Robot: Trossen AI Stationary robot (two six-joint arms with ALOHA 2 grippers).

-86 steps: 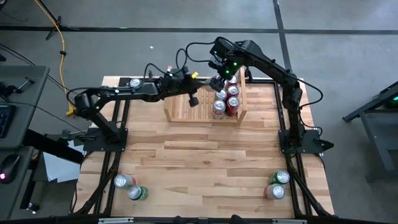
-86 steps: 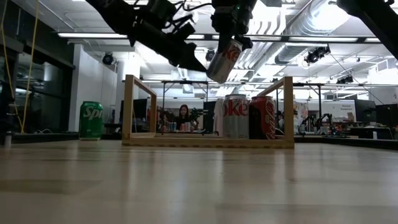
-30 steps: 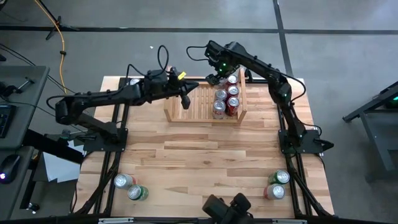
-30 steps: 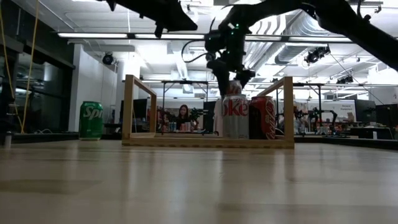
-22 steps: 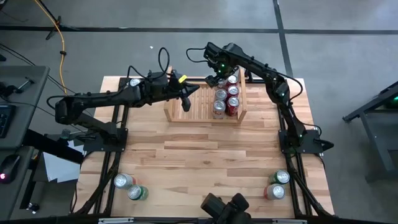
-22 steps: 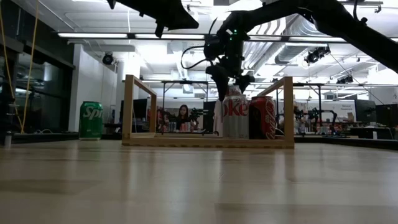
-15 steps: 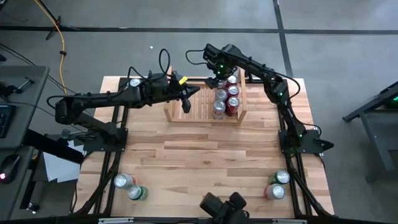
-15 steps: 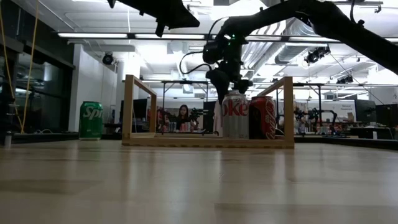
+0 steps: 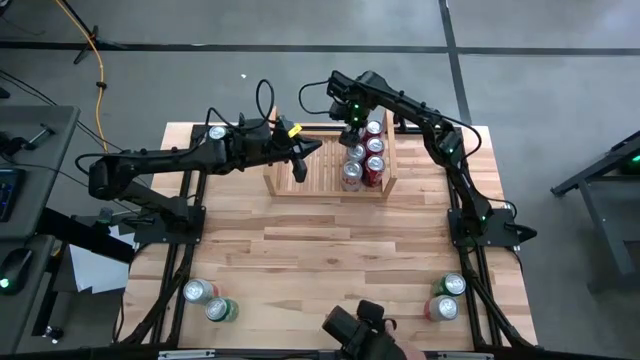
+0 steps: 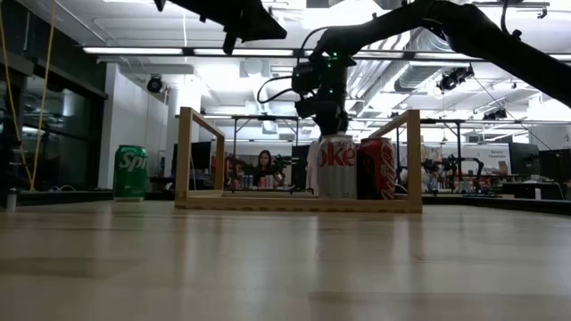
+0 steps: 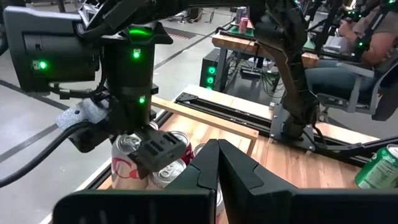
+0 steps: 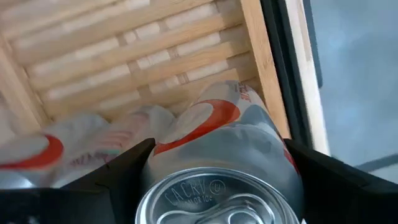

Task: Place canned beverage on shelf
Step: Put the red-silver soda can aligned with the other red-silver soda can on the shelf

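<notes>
Your right gripper (image 12: pixel 217 171) has its fingers spread wide around the silver-and-red beverage can (image 12: pixel 219 149), standing at the far end of the pale wooden slatted shelf (image 9: pixel 300 178). Your left gripper (image 9: pixel 300 172), fingers shut and empty, hovers over the shelf's left side.

The shelf (image 9: pixel 322 172) under me is pale unvarnished wood, slatted and matt. The can (image 12: pixel 221 165) between my right gripper (image 12: pixel 217 168) fingers is glossy printed metal with a brushed silver lid. My fingers (image 12: pixel 118 171) are matt black plastic. The table (image 9: pixel 330 250) is smooth, light butcher-block wood.
</notes>
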